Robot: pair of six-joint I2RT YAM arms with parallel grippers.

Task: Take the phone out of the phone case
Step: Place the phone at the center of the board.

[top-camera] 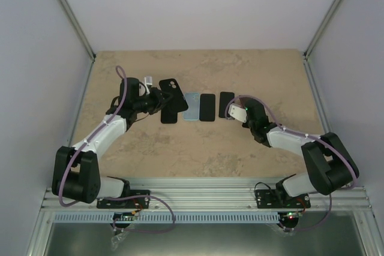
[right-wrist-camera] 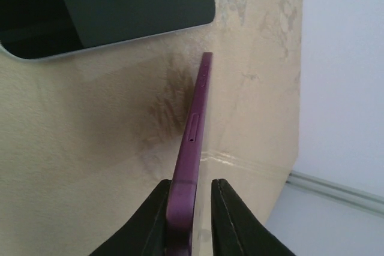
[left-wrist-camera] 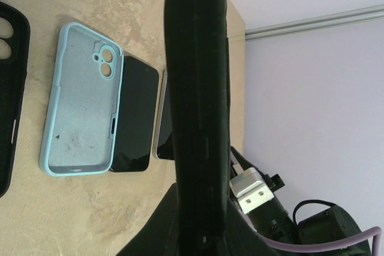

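Purple phone (right-wrist-camera: 195,142) bare, seen edge-on between the fingers of the right gripper (right-wrist-camera: 191,189), right of centre over the table (top-camera: 252,148); cannot tell if it touches the surface. One pad sits on it, with a sliver of gap at the other, so the pincer is slightly apart, not clamped. To its left, flat in a row: two black phones (top-camera: 207,107), light blue case (top-camera: 191,107), second black case (top-camera: 170,114). Left gripper (top-camera: 155,98) is clamped on the black case (top-camera: 171,90), held tilted above the row's left end.
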